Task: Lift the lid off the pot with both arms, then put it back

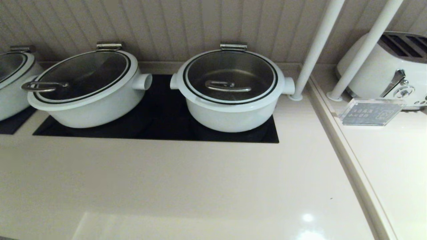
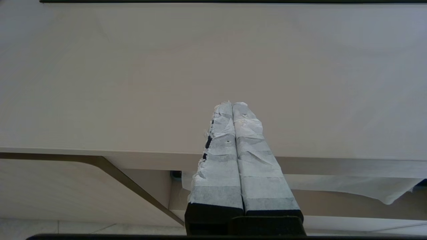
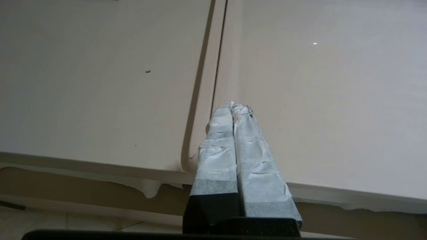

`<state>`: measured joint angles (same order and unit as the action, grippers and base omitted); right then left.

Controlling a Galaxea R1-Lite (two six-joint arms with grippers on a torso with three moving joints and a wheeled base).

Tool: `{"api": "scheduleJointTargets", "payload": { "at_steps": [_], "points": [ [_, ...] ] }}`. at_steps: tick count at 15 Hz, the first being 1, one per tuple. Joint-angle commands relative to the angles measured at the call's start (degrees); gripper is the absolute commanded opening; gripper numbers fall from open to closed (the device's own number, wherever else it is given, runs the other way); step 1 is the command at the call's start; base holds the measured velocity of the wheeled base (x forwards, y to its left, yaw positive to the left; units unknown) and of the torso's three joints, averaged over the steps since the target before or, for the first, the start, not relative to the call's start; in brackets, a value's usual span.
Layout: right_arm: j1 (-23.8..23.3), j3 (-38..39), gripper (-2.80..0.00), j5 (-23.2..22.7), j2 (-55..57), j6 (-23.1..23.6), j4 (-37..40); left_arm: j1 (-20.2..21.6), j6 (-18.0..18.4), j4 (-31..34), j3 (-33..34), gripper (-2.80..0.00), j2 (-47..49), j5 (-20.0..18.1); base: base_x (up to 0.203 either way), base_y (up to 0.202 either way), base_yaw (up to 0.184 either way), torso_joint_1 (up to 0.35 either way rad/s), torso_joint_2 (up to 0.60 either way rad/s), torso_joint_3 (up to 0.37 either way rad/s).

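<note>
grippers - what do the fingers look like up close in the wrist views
Both match: the left gripper and the right gripper each have two long tapered fingers wrapped in wrinkled, fraying pale tape, on a black base. No cables or markings show.

The left gripper and the right gripper each hold their two tape-wrapped fingers pressed flat together, tips touching, with nothing between them.

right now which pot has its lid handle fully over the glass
The right pot, nearest the toaster: its lid's bar handle sits mid-glass, while the left pot's loop handle overhangs the rim.
</note>
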<state>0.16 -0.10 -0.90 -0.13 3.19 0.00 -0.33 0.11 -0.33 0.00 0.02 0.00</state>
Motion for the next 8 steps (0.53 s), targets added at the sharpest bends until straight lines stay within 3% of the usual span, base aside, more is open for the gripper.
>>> {"api": "scheduleJointTargets", "payload": {
  "at_steps": [1,8],
  "points": [
    [0.02,0.01,-2.8,0.92,0.13,-0.14,0.0,-0.02,-0.02,-0.02,0.0,-2.8,0.01,0.0,0.0,0.0,0.0,0.0,0.0,0.0],
    [0.02,0.01,-2.8,0.93,0.13,-0.65,0.0,-0.02,-0.02,-0.02,0.0,-2.8,0.06,0.03,0.0,0.0,0.0,0.0,0.0,0.0]
  ]
}}
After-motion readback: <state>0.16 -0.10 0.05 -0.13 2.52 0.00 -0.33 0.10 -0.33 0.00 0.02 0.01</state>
